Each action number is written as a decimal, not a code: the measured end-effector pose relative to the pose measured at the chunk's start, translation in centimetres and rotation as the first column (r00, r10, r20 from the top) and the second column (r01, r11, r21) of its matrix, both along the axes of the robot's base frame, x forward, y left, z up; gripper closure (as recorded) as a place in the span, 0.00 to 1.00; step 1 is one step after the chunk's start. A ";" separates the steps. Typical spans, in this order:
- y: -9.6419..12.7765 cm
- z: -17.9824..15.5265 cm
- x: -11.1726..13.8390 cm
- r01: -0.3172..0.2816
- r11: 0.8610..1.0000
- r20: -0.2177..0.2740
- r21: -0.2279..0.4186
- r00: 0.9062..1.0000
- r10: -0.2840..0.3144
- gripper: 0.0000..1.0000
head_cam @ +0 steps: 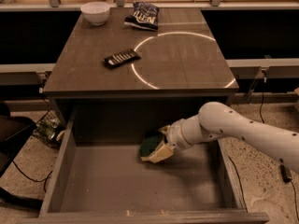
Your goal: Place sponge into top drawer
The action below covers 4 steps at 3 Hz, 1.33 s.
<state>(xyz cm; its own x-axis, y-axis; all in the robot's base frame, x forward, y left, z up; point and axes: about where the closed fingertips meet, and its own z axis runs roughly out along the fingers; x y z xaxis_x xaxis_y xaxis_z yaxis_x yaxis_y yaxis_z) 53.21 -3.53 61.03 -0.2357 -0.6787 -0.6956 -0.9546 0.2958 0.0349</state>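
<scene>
The sponge, pale yellow with a dark green top, is held in my gripper inside the open top drawer. The gripper is shut on the sponge and holds it near the back middle of the drawer, low over its flat grey bottom. I cannot tell if the sponge touches the bottom. My white arm reaches in from the right over the drawer's right wall.
On the grey cabinet top lie a black snack bar, a white bowl at the back left and a blue snack bag at the back. Cables and a dark object lie on the floor at left.
</scene>
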 end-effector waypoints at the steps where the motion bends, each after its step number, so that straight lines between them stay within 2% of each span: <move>1: 0.4 0.0 0.0 -0.002 1.000 -0.003 0.004 1.000 0.002 0.81; 4: 0.9 -0.3 -0.1 -0.011 1.000 -0.008 0.005 1.000 0.011 0.12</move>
<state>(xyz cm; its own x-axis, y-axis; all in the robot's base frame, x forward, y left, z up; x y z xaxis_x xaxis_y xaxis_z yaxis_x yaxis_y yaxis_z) 53.07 -2.67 60.73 -0.2339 -0.6779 -0.6970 -0.9575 0.2851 0.0441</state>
